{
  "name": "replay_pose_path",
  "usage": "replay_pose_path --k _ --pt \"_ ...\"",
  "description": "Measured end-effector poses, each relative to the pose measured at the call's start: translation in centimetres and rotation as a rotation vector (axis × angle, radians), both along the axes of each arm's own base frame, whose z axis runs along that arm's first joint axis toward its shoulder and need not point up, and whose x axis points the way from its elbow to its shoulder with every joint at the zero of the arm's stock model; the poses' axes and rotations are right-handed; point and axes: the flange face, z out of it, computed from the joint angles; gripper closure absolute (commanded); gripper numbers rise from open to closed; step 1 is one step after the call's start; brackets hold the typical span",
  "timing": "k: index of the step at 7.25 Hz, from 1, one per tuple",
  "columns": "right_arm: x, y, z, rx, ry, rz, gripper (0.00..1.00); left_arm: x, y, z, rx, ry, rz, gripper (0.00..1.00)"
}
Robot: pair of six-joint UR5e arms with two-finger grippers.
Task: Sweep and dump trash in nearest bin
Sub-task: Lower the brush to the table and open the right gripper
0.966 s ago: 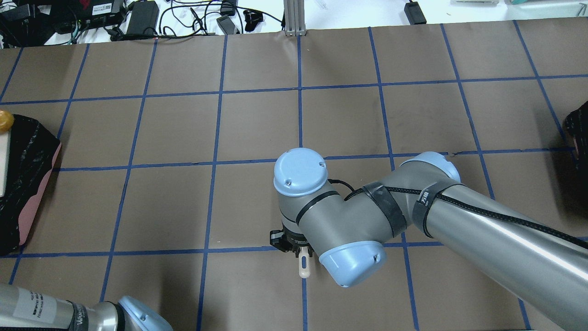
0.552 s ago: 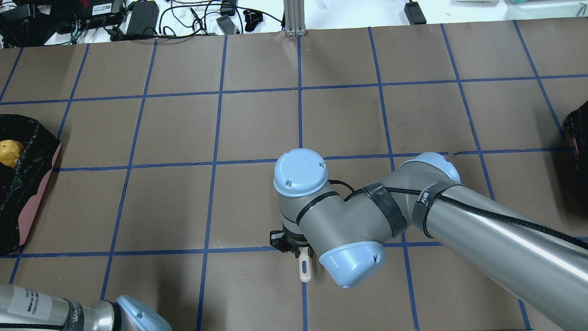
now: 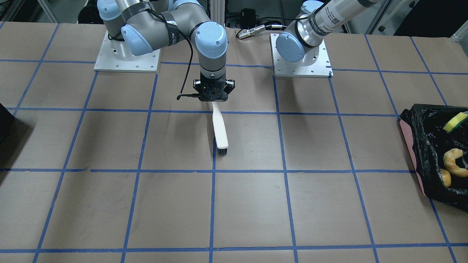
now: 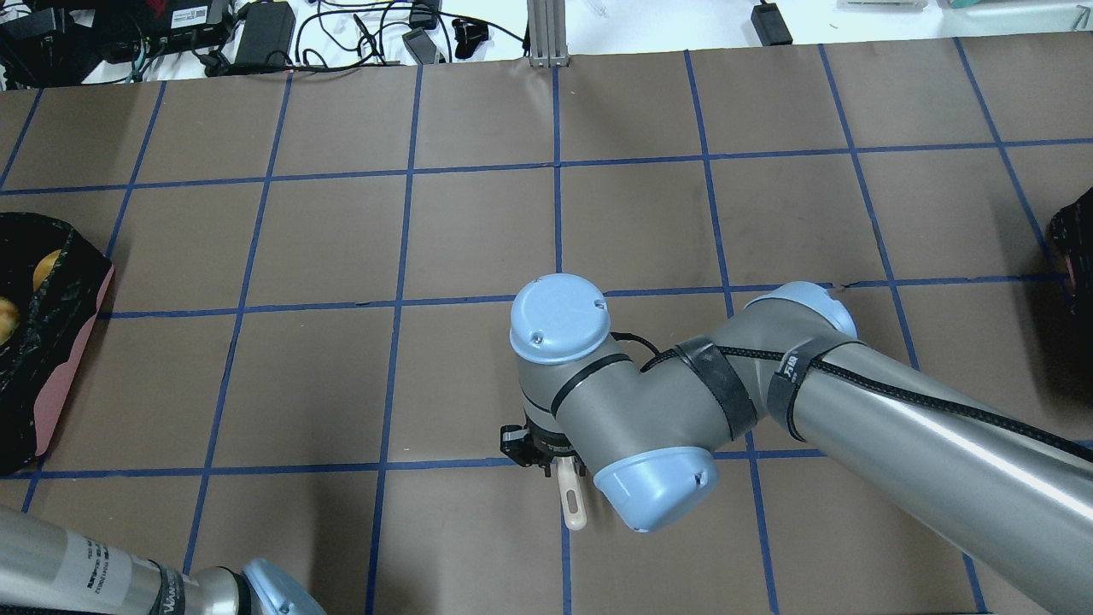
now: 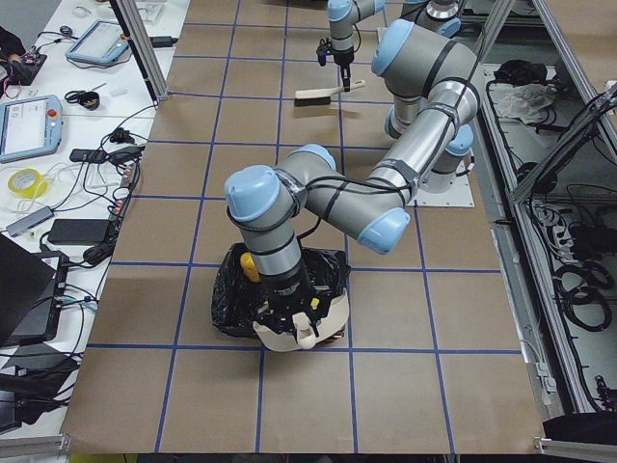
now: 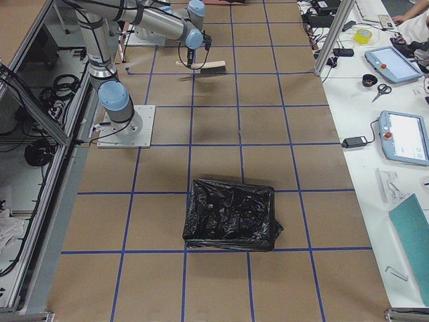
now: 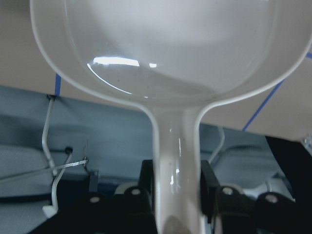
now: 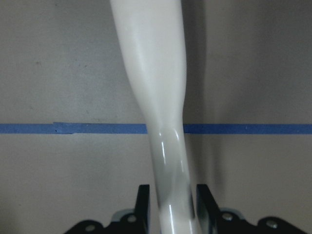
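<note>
Trash (image 3: pixel 453 160) has dropped into the bin (image 3: pixel 418 120) at the worktop's (image 3: pixel 256 204) left edge; left jaws clamp the dustpan (image 7: pixel 161 48), right jaws have let go of the brush (image 3: pixel 220 129).

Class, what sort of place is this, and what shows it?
Probably a robotics lab: the table is taped into a blue grid, the right arm is bolted to a base plate, and a teach pendant lies beside the table.

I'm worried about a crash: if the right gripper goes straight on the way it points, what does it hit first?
Probably the table, near a blue tape line; the brush it let go of might be hit first.
</note>
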Motion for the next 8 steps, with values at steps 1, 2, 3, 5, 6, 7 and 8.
replay_pose_path --k 1,2,3,5,6,7,8 --pt "0.0 -0.3 0.3 -0.014 -0.008 -0.004 0.46 -0.9 -0.7 0.9 -0.012 -0.038 -0.01 1.0" --pt "0.0 -0.6 0.7 -0.03 -0.016 -0.009 0.42 -1.9 -1.3 2.2 -0.058 -0.066 -0.026 1.0" --pt "0.1 -1.0 1.2 -0.045 -0.023 -0.015 0.38 -3.8 -2.5 3.6 -0.122 -0.067 -0.064 1.0" --pt "0.4 -2.6 3.7 -0.084 -0.047 -0.029 0.29 -11.4 -6.7 6.5 -0.263 -0.054 -0.14 1.0" --pt "0.3 -3.8 5.4 -0.093 -0.05 -0.044 0.24 -14.7 -8.3 6.7 -0.347 -0.011 -0.128 1.0" --pt "0.0 -5.4 7.4 -0.1 -0.051 -0.058 0.2 -16.8 -9.4 5.4 -0.429 0.058 -0.071 1.0" --pt "-0.7 -7.2 9.7 -0.107 -0.054 -0.062 0.16 -18.6 -10.3 3.1 -0.494 0.135 0.025 1.0"
